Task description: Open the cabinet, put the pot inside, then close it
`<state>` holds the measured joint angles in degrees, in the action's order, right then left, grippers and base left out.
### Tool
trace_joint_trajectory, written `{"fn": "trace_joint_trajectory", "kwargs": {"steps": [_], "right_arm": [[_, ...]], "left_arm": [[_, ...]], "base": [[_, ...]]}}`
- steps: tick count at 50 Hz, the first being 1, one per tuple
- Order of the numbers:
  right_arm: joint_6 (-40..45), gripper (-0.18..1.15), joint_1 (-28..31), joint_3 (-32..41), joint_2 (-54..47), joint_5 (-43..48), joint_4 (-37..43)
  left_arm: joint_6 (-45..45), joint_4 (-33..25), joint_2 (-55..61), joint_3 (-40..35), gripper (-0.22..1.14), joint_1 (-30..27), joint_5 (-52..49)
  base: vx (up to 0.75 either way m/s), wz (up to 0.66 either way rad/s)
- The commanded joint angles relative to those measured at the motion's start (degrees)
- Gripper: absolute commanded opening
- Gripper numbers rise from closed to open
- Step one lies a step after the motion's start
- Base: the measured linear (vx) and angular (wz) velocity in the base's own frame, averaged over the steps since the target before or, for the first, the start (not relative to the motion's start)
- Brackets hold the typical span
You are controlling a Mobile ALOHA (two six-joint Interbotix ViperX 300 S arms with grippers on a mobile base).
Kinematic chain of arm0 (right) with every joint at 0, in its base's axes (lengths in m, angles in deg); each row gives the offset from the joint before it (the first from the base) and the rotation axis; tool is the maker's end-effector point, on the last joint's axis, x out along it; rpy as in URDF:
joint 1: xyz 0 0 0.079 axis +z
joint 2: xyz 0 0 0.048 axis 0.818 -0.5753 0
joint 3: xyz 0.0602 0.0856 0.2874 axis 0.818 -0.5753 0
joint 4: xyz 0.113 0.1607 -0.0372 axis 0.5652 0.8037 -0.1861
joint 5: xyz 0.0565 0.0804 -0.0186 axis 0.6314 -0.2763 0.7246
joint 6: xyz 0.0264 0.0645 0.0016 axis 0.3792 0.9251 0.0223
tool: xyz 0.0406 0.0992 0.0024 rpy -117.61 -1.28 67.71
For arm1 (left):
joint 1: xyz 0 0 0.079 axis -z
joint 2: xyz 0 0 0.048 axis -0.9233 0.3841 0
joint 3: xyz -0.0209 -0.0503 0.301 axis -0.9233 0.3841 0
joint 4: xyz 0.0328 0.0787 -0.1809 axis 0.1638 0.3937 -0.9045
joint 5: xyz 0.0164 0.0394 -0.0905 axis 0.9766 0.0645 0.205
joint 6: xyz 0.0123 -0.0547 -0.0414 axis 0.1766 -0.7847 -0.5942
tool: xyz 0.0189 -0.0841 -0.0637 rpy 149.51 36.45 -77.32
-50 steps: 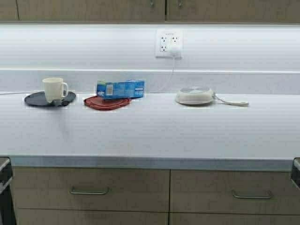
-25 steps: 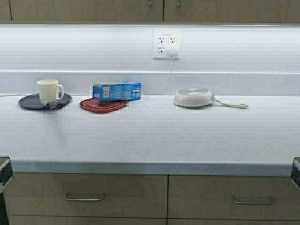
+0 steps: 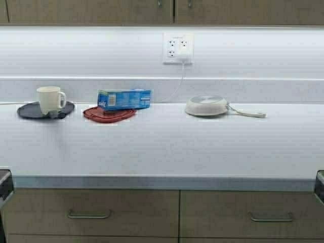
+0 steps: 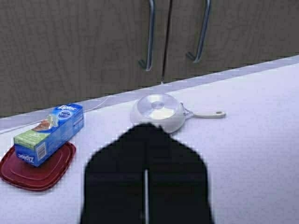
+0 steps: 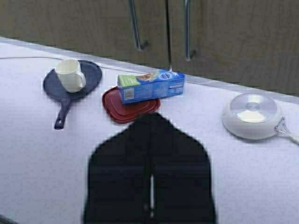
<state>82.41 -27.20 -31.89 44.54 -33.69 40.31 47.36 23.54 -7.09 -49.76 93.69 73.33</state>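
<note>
The cabinet (image 3: 101, 11) shows as a strip of tan doors along the top of the high view, both shut, with the tips of two bar handles at the seam. Its doors (image 4: 84, 42) and handles fill the back of the left wrist view, and the cabinet (image 5: 224, 37) shows the same way in the right wrist view. The pot is out of view. My left gripper (image 4: 148, 127) hovers shut over the counter, short of a cream frying pan (image 4: 159, 112). Shut as well, my right gripper (image 5: 150, 116) hangs just short of a red lid (image 5: 131, 108). Neither holds anything, and only a bit of each arm shows at the lower side edges of the high view.
On the white counter (image 3: 162, 147) stand a cream mug (image 3: 49, 99) on a dark flat pan with a long handle (image 5: 70, 86), a blue box (image 3: 124, 98) on the red lid (image 3: 109, 114), and the cream frying pan (image 3: 207, 106). An outlet (image 3: 177, 47) with a cord is on the wall. Drawers (image 3: 91, 212) lie below.
The robot has moved: the whole scene has shifted to the left in the high view and the counter's front edge sits slightly lower. Nothing on the counter was touched.
</note>
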Motion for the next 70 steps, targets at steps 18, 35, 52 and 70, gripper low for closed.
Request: {"fn": "trace_joint_trajectory", "kwargs": {"steps": [18, 35, 52, 70], "right_arm": [[0.18, 0.07, 0.09, 0.26, -0.44, 0.53, 0.09], [0.0, 0.07, 0.09, -0.35, -0.53, 0.53, 0.0], [0.0, 0.07, 0.09, -0.35, -0.53, 0.53, 0.0], [0.0, 0.07, 0.09, -0.35, -0.53, 0.53, 0.0]], "left_arm": [[0.0, 0.0, 0.7, -0.26, 0.04, 0.18, 1.05], [0.0, 0.0, 0.88, 0.18, 0.04, 0.18, 2.11], [-0.09, 0.0, 1.49, 0.18, 0.04, 0.18, 2.46], [-0.09, 0.0, 1.49, 0.35, 0.04, 0.18, 2.46]], "base": [[0.0, 0.0], [0.0, 0.0], [0.0, 0.0], [0.01, -0.01]]}}
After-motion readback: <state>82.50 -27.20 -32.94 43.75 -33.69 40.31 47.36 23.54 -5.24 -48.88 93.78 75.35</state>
